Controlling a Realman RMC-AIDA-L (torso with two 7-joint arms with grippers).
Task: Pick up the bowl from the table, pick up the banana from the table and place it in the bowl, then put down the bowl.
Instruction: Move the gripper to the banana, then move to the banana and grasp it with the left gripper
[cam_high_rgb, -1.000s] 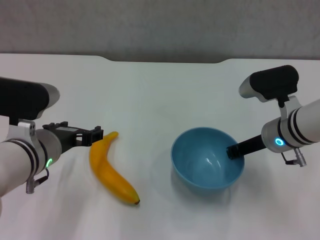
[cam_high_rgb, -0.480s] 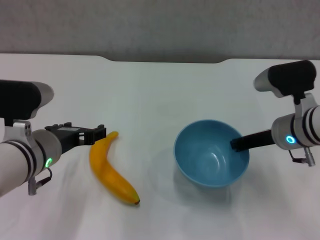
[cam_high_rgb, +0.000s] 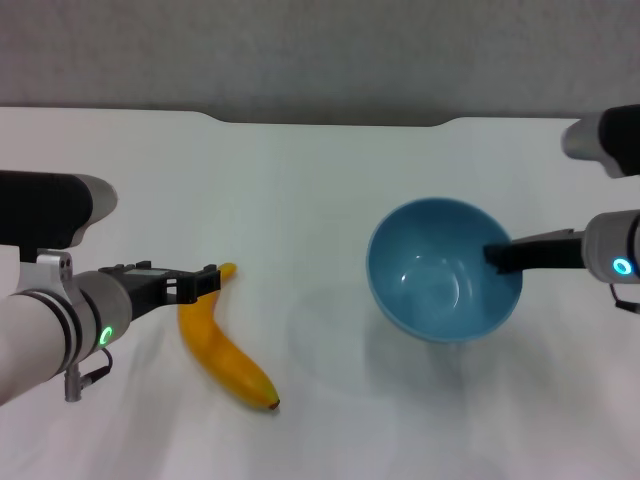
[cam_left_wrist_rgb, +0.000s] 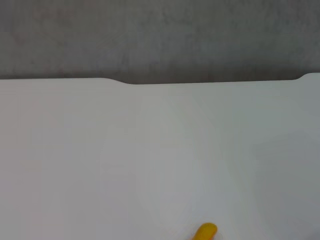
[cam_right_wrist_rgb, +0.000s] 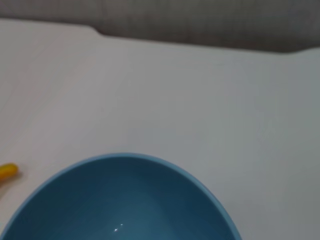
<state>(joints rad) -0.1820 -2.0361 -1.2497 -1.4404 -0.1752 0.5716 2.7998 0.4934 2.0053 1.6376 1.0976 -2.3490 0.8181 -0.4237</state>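
Note:
The light-blue bowl (cam_high_rgb: 440, 280) hangs above the white table (cam_high_rgb: 300, 170), with its shadow on the tabletop below it. My right gripper (cam_high_rgb: 497, 256) is shut on the bowl's right rim and holds it up. The bowl's inside fills the lower part of the right wrist view (cam_right_wrist_rgb: 125, 205). The yellow-orange banana (cam_high_rgb: 220, 350) lies on the table at the left, with its dark tip toward the front. My left gripper (cam_high_rgb: 205, 281) is just above the banana's far end, at its left side. That end also shows in the left wrist view (cam_left_wrist_rgb: 205, 232) and the right wrist view (cam_right_wrist_rgb: 7, 171).
The table's far edge has a shallow notch (cam_high_rgb: 330, 122) with a grey wall behind it. Bare tabletop lies between the banana and the bowl.
My right gripper has raised the bowl off the table and carried it to the right. My left gripper has shifted a little down and right over the banana's far end.

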